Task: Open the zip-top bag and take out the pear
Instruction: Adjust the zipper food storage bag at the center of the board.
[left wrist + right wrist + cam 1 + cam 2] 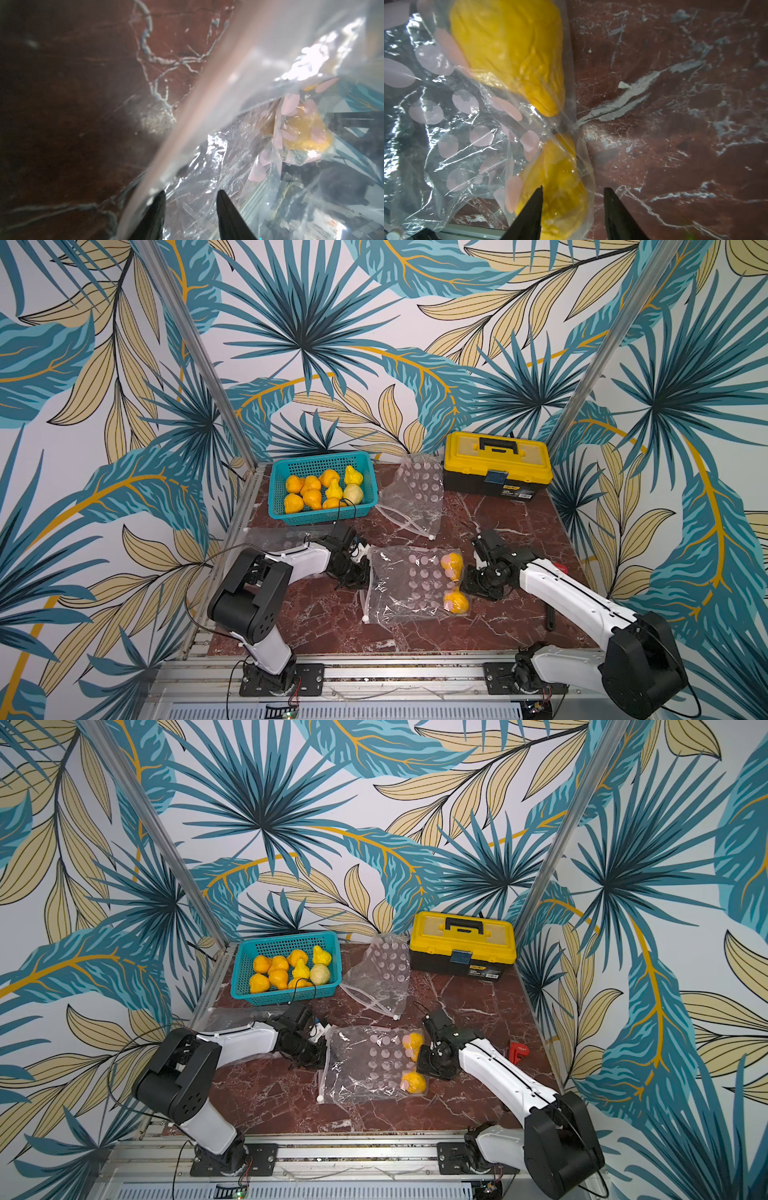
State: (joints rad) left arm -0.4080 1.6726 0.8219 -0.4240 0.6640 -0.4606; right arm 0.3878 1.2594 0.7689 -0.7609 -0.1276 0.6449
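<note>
The pears are both inside the bag (411, 585), pushed against its closed bottom edge on my right side: one pear (452, 565) farther back, the other pear (456, 602) nearer the front, with a pinched waist of film between them. The bag lies flat on the table (498, 626), its zip edge toward my left gripper (190, 195). There the jaws stand apart with the zip strip and loose film across them; I cannot tell whether they pinch one layer, both, or nothing. My right gripper (573, 192) is spread too, a fingertip (537, 197) over the near pear and nothing clamped. The risks, as I judge them: if my left closes on both layers, pulling only drags the whole bag and the mouth stays flat. If my right does not pin the bottom, the slick film slides across the marble and the pears roll with it. Pressing down on a pear instead of film could squirt it sideways or trap it. The basket (322, 489) and toolbox (496, 464) sit well apart, no hazard.
</note>
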